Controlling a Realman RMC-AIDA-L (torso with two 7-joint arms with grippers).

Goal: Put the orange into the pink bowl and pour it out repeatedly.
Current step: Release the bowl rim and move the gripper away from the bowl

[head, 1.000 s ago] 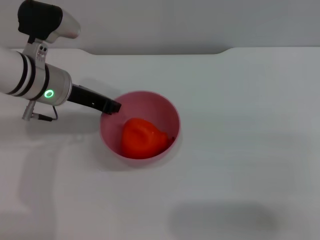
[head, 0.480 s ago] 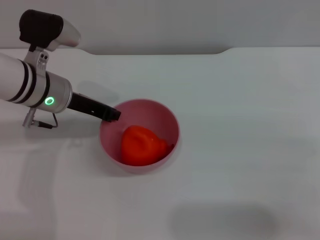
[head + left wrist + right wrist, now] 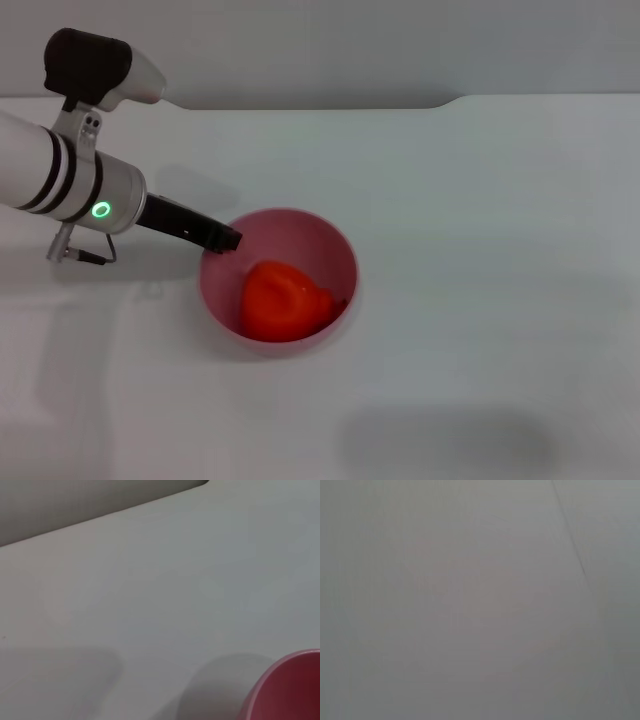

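Note:
The pink bowl (image 3: 335, 245) stands upright on the white table, left of centre in the head view. The orange (image 3: 283, 298) lies inside it, toward the near side. My left gripper (image 3: 224, 239) reaches in from the left, and its dark fingers (image 3: 205, 232) are clamped on the bowl's left rim. The left wrist view catches only a piece of the pink bowl (image 3: 290, 687) at its edge. My right gripper appears in no view; its wrist camera sees only plain grey surface.
The white table (image 3: 480, 250) spreads wide to the right and in front of the bowl. Its back edge (image 3: 450, 100) has a small step against the grey wall. A faint shadow lies on the table near the front right.
The left gripper and the bowl, with the orange in it, have shifted together a little toward the table's near edge.

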